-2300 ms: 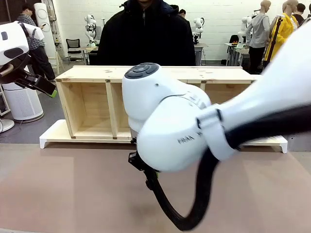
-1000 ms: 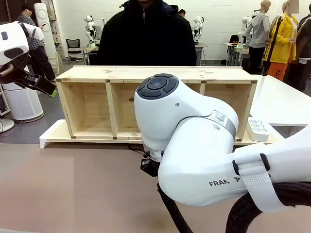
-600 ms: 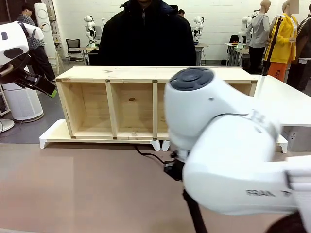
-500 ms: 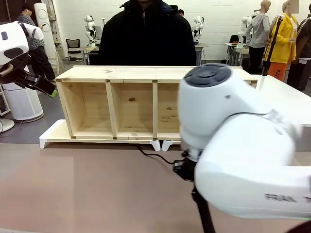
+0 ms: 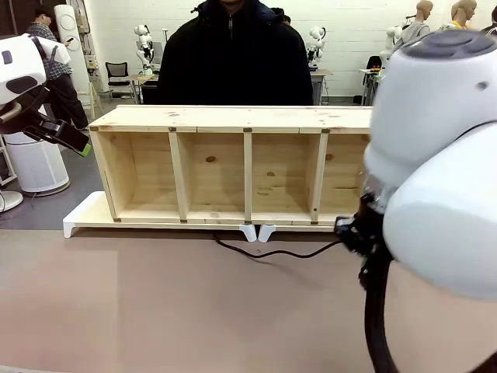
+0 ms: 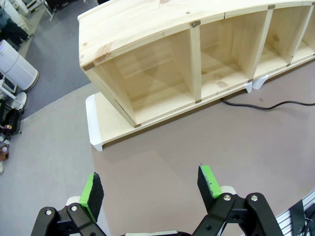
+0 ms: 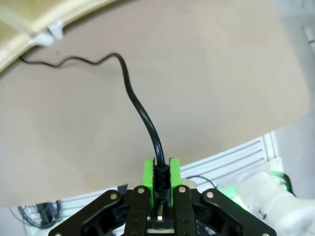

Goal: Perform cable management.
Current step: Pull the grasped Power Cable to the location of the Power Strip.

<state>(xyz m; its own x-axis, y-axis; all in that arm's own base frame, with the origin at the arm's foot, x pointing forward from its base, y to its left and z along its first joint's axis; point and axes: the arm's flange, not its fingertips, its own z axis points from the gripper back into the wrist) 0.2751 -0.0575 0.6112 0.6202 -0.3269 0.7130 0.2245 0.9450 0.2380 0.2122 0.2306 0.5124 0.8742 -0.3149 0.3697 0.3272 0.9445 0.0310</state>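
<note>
The cable (image 5: 279, 252) is a thin black cord that comes out from under the wooden shelf (image 5: 233, 116) and snakes rightward over the brown table. My right gripper (image 7: 158, 178) is shut on the cable's plug end, and the cable (image 7: 129, 83) runs away from it in a curve toward the shelf's foot. The front view has that gripper (image 5: 354, 231) low at the right, half hidden behind its own white arm. My left gripper (image 6: 150, 184) is open with nothing between its green pads, held high above the table's left side (image 5: 76, 143). From there the cable (image 6: 261, 104) lies far off.
A person in a black jacket (image 5: 233, 62) stands behind the shelf. The shelf rests on white base boards (image 5: 81, 217) with feet (image 5: 248, 231) at the table's far edge. The right arm's white bulk (image 5: 443, 179) and its black hose (image 5: 374, 311) block the right side.
The right arm has swung from the middle to the right, drawing the cable out along the table in front of the shelf. The left arm has stayed still.
</note>
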